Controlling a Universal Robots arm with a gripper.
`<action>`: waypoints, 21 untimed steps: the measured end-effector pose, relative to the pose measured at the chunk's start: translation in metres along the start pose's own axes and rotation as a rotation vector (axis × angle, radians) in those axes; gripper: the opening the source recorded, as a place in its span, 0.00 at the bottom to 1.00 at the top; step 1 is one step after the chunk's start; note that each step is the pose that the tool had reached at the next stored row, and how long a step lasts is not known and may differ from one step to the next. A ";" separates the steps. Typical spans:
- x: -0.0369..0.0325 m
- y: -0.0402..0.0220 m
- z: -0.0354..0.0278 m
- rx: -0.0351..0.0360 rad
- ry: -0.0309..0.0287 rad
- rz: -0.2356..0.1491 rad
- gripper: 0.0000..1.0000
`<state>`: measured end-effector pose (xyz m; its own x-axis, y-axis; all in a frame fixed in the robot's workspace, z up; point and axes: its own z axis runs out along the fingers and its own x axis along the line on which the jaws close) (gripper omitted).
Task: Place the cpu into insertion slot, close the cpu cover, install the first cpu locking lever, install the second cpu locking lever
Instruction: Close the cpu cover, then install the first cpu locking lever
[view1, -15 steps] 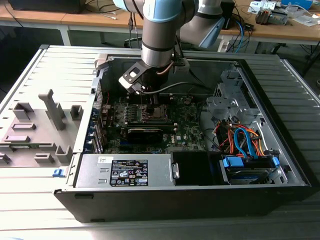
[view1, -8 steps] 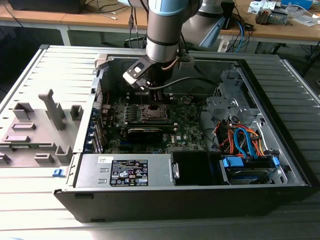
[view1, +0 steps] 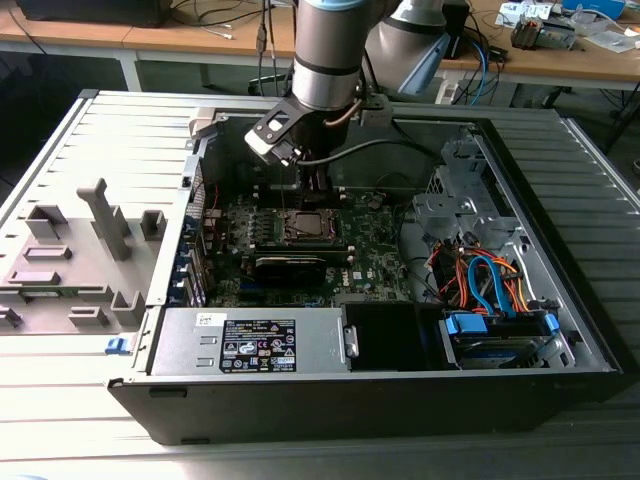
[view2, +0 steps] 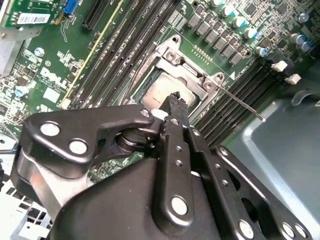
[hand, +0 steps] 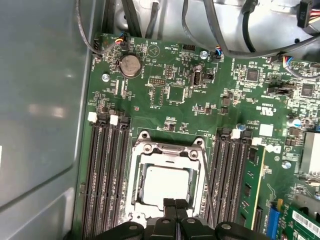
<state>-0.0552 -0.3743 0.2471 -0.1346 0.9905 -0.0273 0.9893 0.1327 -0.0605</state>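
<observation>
The cpu (hand: 162, 182), a flat silver square, lies in the insertion slot (view1: 303, 226) on the green board. The cpu cover (hand: 170, 149), a silver frame plate, is folded down around it, and the cpu (view2: 167, 91) shows through the cut-out of the cpu cover (view2: 192, 70). My gripper (hand: 175, 203) is shut, with nothing between its fingers, and its tips rest at the edge of the cover over the chip. In the second wrist view the gripper (view2: 174, 99) stands over the chip's edge. One thin wire locking lever (view2: 240, 105) sticks out sideways from the socket corner, unlatched.
Black memory slots (hand: 107, 170) run along both sides of the socket. A power supply box (view1: 255, 342) fills the case front, and coloured cables (view1: 485, 280) lie at the exterior view's right. A grey fixture plate (view1: 70, 260) sits outside the case on the left.
</observation>
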 end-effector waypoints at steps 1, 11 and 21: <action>0.0000 0.0000 -0.0009 0.0000 0.0000 0.000 0.11; -0.0002 -0.0005 -0.0080 -0.0002 0.0002 0.000 0.11; -0.0002 -0.0005 -0.0082 -0.0001 -0.0001 -0.003 0.11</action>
<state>-0.0552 -0.3743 0.2553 -0.1371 0.9902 -0.0272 0.9890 0.1353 -0.0605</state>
